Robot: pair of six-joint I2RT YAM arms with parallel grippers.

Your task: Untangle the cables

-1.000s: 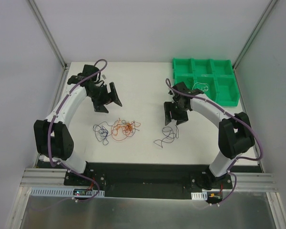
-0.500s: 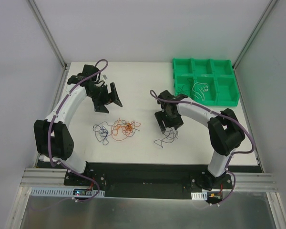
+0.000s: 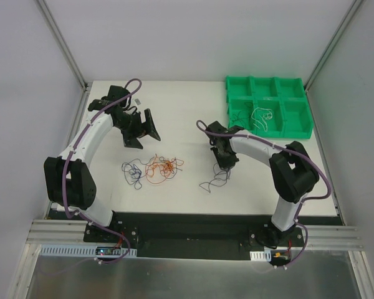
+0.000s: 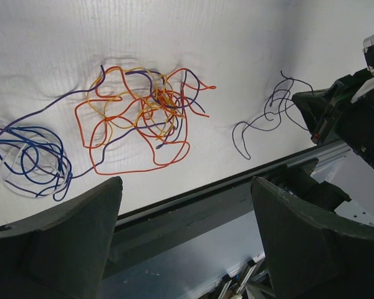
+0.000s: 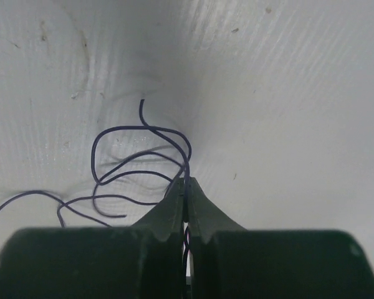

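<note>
Left arm is unchanged from a second ago. It is elbow-out, with the forearm reaching inward, and your left claw (image 3: 141,132) hangs over the surface (image 3: 181,106) with its fingers wide apart, gripping nothing.

Below it, the blue and white coil (image 3: 132,171) lies just left of the orange-red knot (image 3: 162,167). They are joined by a strand or two, and neither has shifted.

The dark purple strand (image 3: 213,182) lies well apart to the right. Its loops have pulled in slightly.

The change is on the right side. The right arm has swung left and dropped, with the wrist pitched down onto the surface. Your right claw (image 3: 226,161) was spread a second ago. Its tips are now pinched together on the upper end of the dark purple strand, and the wrist view shows the wire running between them.

Far right, the green tray (image 3: 287,134) has a white cable (image 3: 262,115) in its near middle compartment.
</note>
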